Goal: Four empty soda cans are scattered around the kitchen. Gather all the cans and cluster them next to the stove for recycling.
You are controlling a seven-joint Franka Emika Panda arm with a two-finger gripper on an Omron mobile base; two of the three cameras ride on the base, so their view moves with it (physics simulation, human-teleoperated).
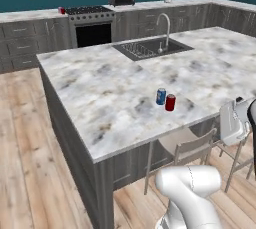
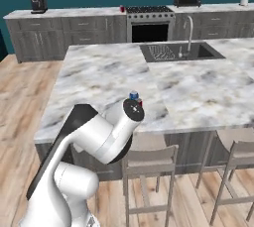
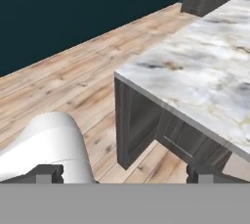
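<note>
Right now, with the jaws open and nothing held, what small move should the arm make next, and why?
Probably swing the open gripper toward the blue can and red can standing together on the island counter; it currently faces the floor beside the island.

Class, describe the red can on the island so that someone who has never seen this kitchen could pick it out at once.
Start at the marble island with the sink in it. Near the edge by the stools stand two small cans side by side. The red can is the one nearer that edge; its neighbour, the blue can, differs in colour.
</note>
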